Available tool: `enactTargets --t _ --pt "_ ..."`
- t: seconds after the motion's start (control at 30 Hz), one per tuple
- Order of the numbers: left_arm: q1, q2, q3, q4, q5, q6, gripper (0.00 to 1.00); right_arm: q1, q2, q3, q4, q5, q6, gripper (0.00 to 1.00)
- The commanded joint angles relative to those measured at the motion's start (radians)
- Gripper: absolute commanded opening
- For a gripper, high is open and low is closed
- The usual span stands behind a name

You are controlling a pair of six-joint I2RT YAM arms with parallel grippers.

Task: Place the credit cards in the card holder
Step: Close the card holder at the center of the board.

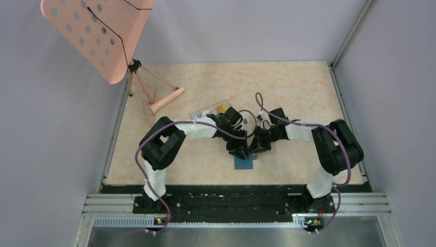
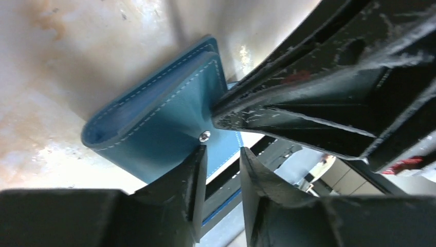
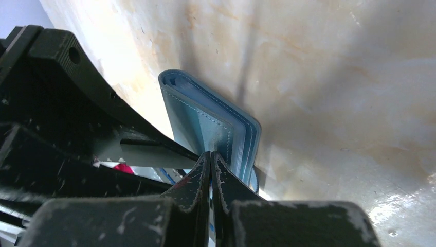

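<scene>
The teal-blue card holder (image 1: 244, 162) (image 2: 154, 123) (image 3: 205, 123) lies near the table's front middle, folded with its flaps slightly apart. A metal snap stud (image 2: 204, 136) shows on its outer face. My right gripper (image 1: 255, 148) (image 3: 211, 154) is shut, pinching the edge of one flap; its fingers (image 2: 241, 110) meet the wallet's corner. My left gripper (image 1: 239, 151) (image 2: 222, 150) stands slightly open right beside the stud, with nothing in the gap. No credit cards show plainly; whitish items and an orange-yellow bit (image 1: 222, 108) sit in the clear box.
A clear plastic compartment box (image 1: 208, 111) lies behind the left wrist. A pink perforated stand (image 1: 97, 36) on wooden tripod legs (image 1: 157, 98) occupies the far left corner. Grey walls enclose the table, and a metal rail (image 1: 236, 206) runs along the front.
</scene>
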Motion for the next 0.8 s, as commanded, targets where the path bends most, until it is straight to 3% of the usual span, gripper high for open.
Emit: enactTargets --t 0.0,0.13,0.3,0.6,0.77 --pt "-0.004 -0.08 -0.046 0.141 0.047 -0.067 0.39 0.009 0.04 0.023 -0.029 0.174 -0.034 0.0" --pt "-0.004 -0.101 -0.036 0.091 -0.007 -0.062 0.4 0.009 0.028 0.033 -0.059 0.192 -0.045 0.0" --pt "-0.004 -0.101 0.023 -0.124 -0.161 0.013 0.35 0.008 0.004 0.044 -0.09 0.222 -0.062 0.0" --pt "-0.005 -0.066 0.005 -0.08 -0.098 -0.009 0.36 0.006 -0.028 0.05 -0.097 0.185 -0.071 0.0" --pt "-0.008 -0.015 0.025 -0.117 -0.105 0.004 0.15 -0.011 -0.186 0.027 -0.118 0.201 -0.054 0.0"
